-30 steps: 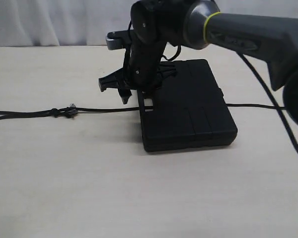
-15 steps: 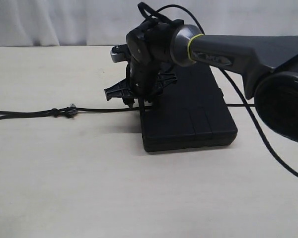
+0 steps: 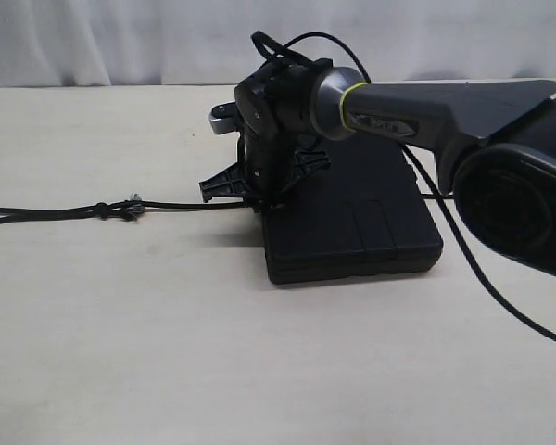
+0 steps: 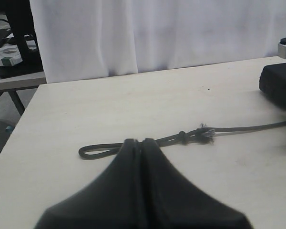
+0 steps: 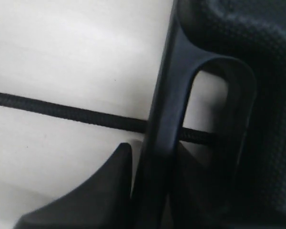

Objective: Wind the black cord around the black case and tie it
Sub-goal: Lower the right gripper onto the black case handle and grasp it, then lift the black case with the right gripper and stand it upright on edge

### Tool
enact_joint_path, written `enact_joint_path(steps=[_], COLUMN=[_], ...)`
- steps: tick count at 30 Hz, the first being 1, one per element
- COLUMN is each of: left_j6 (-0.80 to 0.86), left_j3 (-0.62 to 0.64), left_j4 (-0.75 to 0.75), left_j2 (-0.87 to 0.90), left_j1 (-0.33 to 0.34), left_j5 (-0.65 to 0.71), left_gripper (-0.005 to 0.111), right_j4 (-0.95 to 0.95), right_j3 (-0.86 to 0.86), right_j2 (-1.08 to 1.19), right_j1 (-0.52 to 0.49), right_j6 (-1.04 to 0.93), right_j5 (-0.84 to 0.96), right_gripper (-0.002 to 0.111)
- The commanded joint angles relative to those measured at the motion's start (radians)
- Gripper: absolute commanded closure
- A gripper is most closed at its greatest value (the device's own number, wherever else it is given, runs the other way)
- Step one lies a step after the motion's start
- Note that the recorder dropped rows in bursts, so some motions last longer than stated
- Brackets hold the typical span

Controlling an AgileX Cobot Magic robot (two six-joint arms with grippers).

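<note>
One black cord (image 3: 185, 205) lay stretched along the pale counter (image 3: 259, 371), running from the far left toward the one black case (image 3: 352, 227) in the middle, with one knot (image 3: 120, 209) partway along it. There were two pincers. The left pincer (image 4: 142, 143) was pressed shut on nothing, and the looped end of the cord lay on the counter just beyond its tips. The right pincer (image 3: 259, 197) was down at the case's left edge, its two fingers (image 5: 119, 191) clamped on either side of the bar beside the one handle slot (image 5: 209, 105). The cord passed under that bar and showed through the slot. The case lay flat, and a short stretch of cord came out at its right side.
</note>
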Motion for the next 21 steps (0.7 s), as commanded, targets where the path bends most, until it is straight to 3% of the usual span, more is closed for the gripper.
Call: enact_joint_path(steps=[1,3,21], left_j6=[0.000,0.000,0.000], left_j3=[0.003,0.003,0.003], left_j4=[0.000,0.000,0.000], left_j2=[-0.002,-0.002,-0.002], left_j1=[0.005,0.005,0.005], left_j5=[-0.012,-0.012,-0.012], left_gripper=[0.107,0.107,0.107], right_j4=[0.004,0.004,0.039], right_j3=[-0.004,-0.004,-0.004], right_j2=[-0.013,-0.025,-0.213], right_j1=[0.001,0.001,-0.001], right_j6=[-0.002,-0.002,-0.085], right_j5=[-0.027,-0.021,0.194], right_gripper=[0.095,0.104,0.104])
